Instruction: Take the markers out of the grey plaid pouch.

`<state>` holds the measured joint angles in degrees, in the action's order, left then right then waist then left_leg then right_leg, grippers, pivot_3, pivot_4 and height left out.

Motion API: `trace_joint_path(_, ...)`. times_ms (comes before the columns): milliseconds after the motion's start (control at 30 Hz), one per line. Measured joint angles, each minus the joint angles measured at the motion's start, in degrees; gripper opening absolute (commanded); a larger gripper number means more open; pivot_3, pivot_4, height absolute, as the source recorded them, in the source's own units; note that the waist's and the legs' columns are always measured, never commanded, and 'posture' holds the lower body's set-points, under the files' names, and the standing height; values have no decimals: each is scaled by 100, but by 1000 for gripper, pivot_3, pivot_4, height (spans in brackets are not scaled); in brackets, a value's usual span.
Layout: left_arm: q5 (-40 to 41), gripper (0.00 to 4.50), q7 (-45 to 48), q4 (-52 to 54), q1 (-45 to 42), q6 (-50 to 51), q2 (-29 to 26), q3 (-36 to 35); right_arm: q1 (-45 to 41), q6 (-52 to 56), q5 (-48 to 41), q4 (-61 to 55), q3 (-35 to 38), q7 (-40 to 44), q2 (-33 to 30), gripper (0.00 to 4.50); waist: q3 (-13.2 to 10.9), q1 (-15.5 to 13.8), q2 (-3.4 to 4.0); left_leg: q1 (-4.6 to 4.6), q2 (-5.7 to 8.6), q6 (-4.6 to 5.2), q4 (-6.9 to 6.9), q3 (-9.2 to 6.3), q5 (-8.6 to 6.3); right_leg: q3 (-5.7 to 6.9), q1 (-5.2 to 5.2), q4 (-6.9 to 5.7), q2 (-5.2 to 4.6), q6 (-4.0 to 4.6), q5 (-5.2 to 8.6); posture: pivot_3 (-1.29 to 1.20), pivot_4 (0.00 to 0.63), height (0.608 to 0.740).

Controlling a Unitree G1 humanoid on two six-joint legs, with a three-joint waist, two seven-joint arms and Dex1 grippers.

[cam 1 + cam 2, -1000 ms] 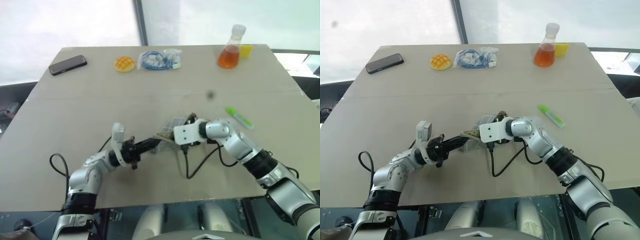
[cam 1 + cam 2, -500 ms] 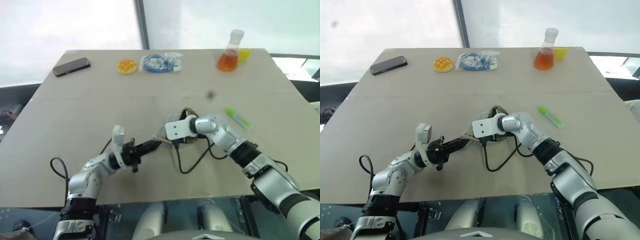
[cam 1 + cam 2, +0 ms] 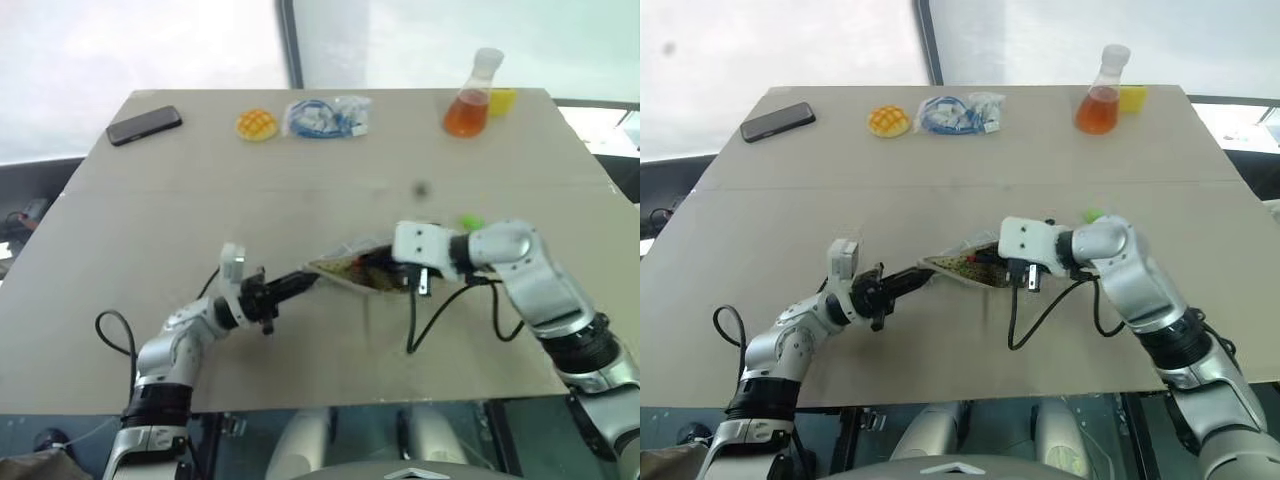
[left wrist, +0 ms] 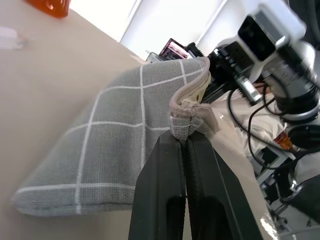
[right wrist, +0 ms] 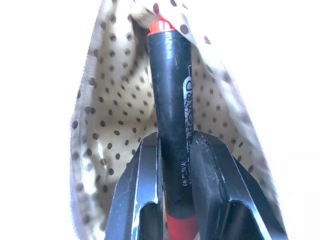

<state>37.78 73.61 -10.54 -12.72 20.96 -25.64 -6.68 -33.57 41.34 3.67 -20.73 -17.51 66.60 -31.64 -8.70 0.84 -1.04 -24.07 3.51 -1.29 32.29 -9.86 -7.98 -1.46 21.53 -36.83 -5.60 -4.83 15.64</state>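
Pouch (image 4: pixel 125 145) judged limp and light; its rim was pinched in the left gripper (image 4: pixel 186 137) jaws. The black marker (image 5: pixel 171 100), judged rigid and slick, was clamped mid-barrel by the right gripper (image 5: pixel 175 145).

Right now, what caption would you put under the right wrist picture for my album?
The right gripper pinches the black marker inside the pouch's dotted lining.

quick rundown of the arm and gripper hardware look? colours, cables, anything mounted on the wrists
Both arms are silver-grey metal with black joint bands. Each wrist carries a white boxy camera module. A black cable loops loose from each arm: under the right wrist, beside the left forearm. The left gripper and right gripper each have two matte black fingers; the right one's fingers show scuffed, chipped edges.
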Motion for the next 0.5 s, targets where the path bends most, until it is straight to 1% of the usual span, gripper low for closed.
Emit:
trace_joint_path(67, -83, 0, -8, -121, -84, -161, 25, 3, 2, 603, -342, -307, 182, 45, -83, 410, 0, -4, 0, -2, 0, 0, 0, 1, 0, 0, 0, 2, -1, 0, 0, 0, 150, 740)
trace_joint_path(133, -261, 0, -55, -267, -166, -441, 79, 12, 77, 1181, -734, -677, 469, 67, -467, 410, -1, -27, -1, -23, 8, 0, 3, -4, 0, 11, 11, 7, -12, 0, -1, 0, 150, 740)
trace_joint_path(167, -282, 0, -70, -281, -167, -489, 78, 12, 82, 1252, -784, -721, 524, 72, -516, 410, -1, -26, -2, -25, 8, 1, 4, -4, 0, 12, 13, 7, -14, -1, -1, 0, 150, 740)
trace_joint_path(267, -649, 0, -275, -473, -328, -1222, 208, 6, 93, 2017, -1335, -1002, 882, -25, -598, 410, 0, -26, -6, -41, 15, 1, 9, -7, 0, 18, 19, 9, -19, -2, -4, 0, 150, 740)
trace_joint_path(367, -762, 0, -424, -466, -377, -1551, 314, 5, 124, 1785, -1348, -1020, 673, -246, -613, 410, 0, -12, -5, -45, 20, 1, 9, -5, 0, 17, 22, 9, -22, -3, -3, 0, 150, 740)
trace_joint_path(433, -789, 0, -615, -411, -404, -1593, 393, 0, 137, 1742, -1718, -1002, 816, -450, 13, 410, -2, 17, -9, -46, 16, 2, 9, -7, 1, 19, 24, 6, -17, -5, -4, 0, 150, 740)
trace_joint_path(467, -832, 0, -746, -366, -446, -1611, 443, 4, 90, 1871, -2118, -983, 1097, -582, 525, 410, -4, 25, -9, -47, 13, 2, 10, -10, 1, 20, 24, 4, -13, -4, -4, 0, 150, 740)
trace_joint_path(500, -859, 0, -852, -342, -489, -1642, 466, 8, -40, 1979, -2420, -966, 1337, -720, 848, 410, -8, 21, -8, -48, 14, 2, 11, -15, 2, 23, 24, 0, -12, -4, -5, 0, 150, 740)
